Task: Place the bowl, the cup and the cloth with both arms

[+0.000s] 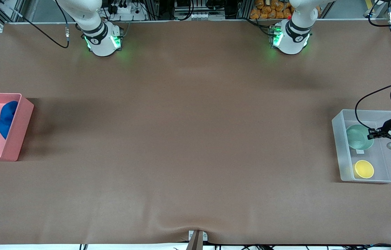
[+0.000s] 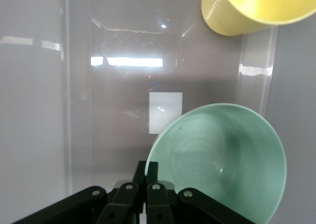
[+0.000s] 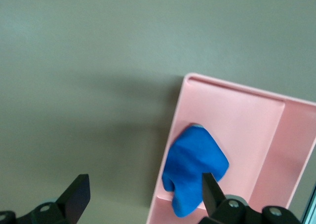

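The left gripper (image 1: pixel 372 133) is pinched shut on the rim of the bowl (image 1: pixel 359 137) inside the clear bin (image 1: pixel 341 149), with the cup (image 1: pixel 364 169) nearer the front camera. The right gripper (image 3: pixel 143 199) hangs spread over the pink bin (image 1: pixel 15 139) holding the cloth (image 1: pixel 7 118)

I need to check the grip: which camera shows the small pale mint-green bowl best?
The left wrist view: the pale mint-green bowl is large at its lower right, with the left gripper shut on its rim. The front view shows it small inside the clear plastic bin. The right wrist view does not show it.
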